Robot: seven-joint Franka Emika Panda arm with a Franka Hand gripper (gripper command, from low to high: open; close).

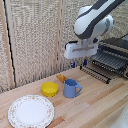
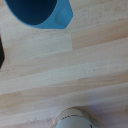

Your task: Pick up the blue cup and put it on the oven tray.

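Note:
The blue cup (image 1: 71,88) stands upright on the wooden table, its handle towards the exterior view's right. In the wrist view only part of the blue cup (image 2: 40,12) shows at the picture's edge. My gripper (image 1: 79,63) hangs well above the cup and slightly behind it, touching nothing. Its two dark fingers stand apart with nothing between them. The oven tray (image 1: 107,62), a dark rack of parallel bars, sticks out of the toaster oven at the exterior view's right, below the gripper's height.
A low yellow bowl (image 1: 49,89) sits just left of the cup, with a small orange object (image 1: 61,77) behind them. A round white patterned plate (image 1: 31,111) lies front left. A woven screen (image 1: 35,35) backs the table.

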